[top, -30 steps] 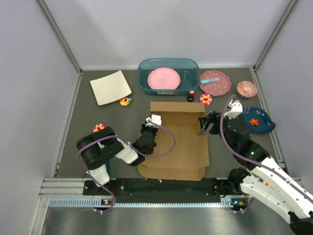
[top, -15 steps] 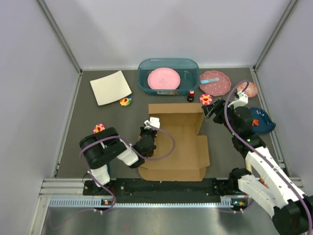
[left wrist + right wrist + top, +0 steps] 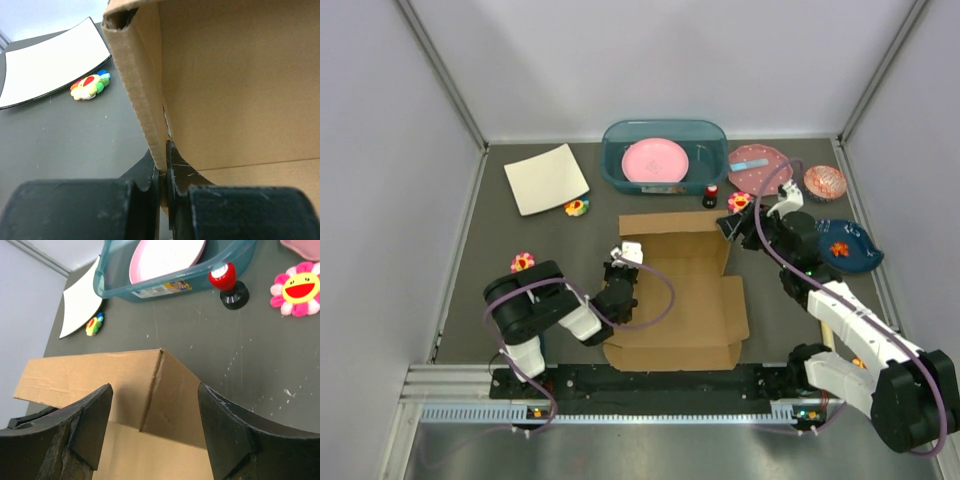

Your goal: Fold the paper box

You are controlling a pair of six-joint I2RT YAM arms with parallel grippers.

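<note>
The brown cardboard paper box [image 3: 685,285] lies in the middle of the table, its back wall and right side flap standing up. My left gripper [image 3: 623,283] is shut on the box's upright left wall; in the left wrist view its fingers [image 3: 177,172] pinch the corrugated edge [image 3: 145,110]. My right gripper [image 3: 732,226] is open at the box's back right corner. In the right wrist view its fingers [image 3: 92,427] spread wide around that folded corner [image 3: 160,385] without touching it.
A cream square sheet [image 3: 546,178] and a flower toy [image 3: 577,207] lie back left. A teal bin [image 3: 665,155] with a pink plate stands behind the box. A red-topped knob [image 3: 711,194], a flower toy [image 3: 741,203], a pink plate [image 3: 760,168], a patterned bowl [image 3: 825,181] and a blue dish [image 3: 848,246] lie right.
My right gripper has moved from the box's right side flap back and down to its back right corner. The left gripper has kept its hold on the left wall.
</note>
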